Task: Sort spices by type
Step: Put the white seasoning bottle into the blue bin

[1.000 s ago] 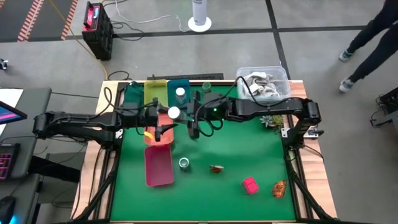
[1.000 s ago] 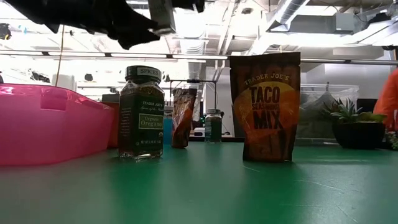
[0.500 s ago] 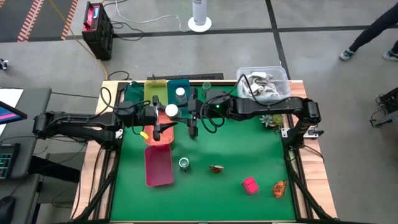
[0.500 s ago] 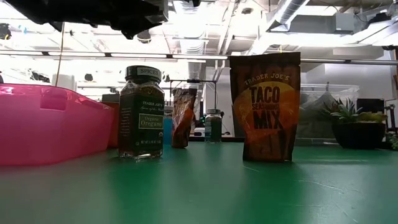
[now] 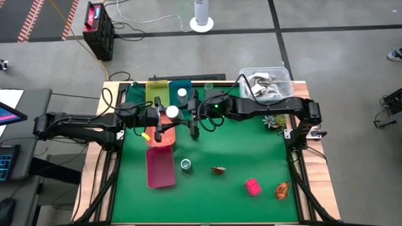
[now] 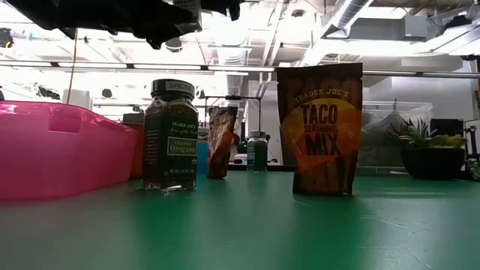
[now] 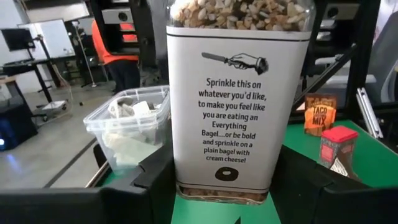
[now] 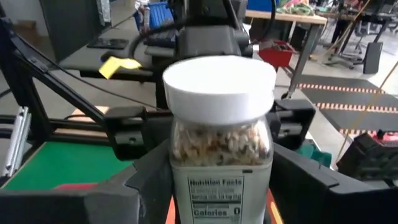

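Both my grippers meet over the trays at the table's eleven o'clock: the left gripper and right gripper each have fingers pinching the white-lidded seasoning jar, held aloft between them.

Both arms crowd the far middle of the desk, meeting at the white-lidded jar over the trays. Pink tray blocks your near left. Open green runs between the green-lidded jar, brown sachet, pink block and orange sachet.
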Motion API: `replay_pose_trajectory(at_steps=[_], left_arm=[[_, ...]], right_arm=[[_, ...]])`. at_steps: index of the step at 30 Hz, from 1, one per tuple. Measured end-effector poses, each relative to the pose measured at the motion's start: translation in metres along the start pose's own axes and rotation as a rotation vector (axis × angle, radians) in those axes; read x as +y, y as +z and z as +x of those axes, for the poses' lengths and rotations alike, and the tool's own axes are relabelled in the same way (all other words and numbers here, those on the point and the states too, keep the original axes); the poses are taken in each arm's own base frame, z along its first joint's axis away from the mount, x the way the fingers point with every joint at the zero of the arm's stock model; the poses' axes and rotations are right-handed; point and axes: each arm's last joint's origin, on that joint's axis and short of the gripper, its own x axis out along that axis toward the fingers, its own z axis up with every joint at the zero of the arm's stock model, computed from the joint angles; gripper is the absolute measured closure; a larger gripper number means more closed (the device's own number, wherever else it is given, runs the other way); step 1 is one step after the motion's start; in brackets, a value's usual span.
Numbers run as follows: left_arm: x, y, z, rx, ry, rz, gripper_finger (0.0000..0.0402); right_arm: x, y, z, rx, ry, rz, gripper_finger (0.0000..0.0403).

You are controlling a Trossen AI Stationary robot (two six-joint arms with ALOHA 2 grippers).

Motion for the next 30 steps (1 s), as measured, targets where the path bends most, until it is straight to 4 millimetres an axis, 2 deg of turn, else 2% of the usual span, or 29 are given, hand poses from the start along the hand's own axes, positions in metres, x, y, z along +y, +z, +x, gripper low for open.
replay_pose_trajectory(at_steps=[11,18,21,27,30], left_arm=[[0.000,-0.009,0.000,0.096,0.019,-0.090,0.0206],[-0.001,-0.010,-0.001,0.109,0.019,-0.080,0.0206],[-0.001,-0.010,-0.001,0.114,0.017,-0.062,0.0206],[-0.001,-0.015,-0.001,0.165,0.017,-0.048,0.0206],[-0.001,-0.017,-0.002,0.185,0.036,-0.056,0.0206]], right_arm=[[-0.005,-0.008,0.000,0.065,-0.003,-0.020,0.0131],[-0.006,0.002,-0.004,0.112,0.035,-0.041,0.0124],[-0.006,0.004,-0.005,0.110,0.042,-0.039,0.0098],[-0.009,0.004,-0.005,0.113,0.041,-0.009,0.0020],[-0.009,0.004,-0.005,0.115,0.038,0.011,0.0007]])
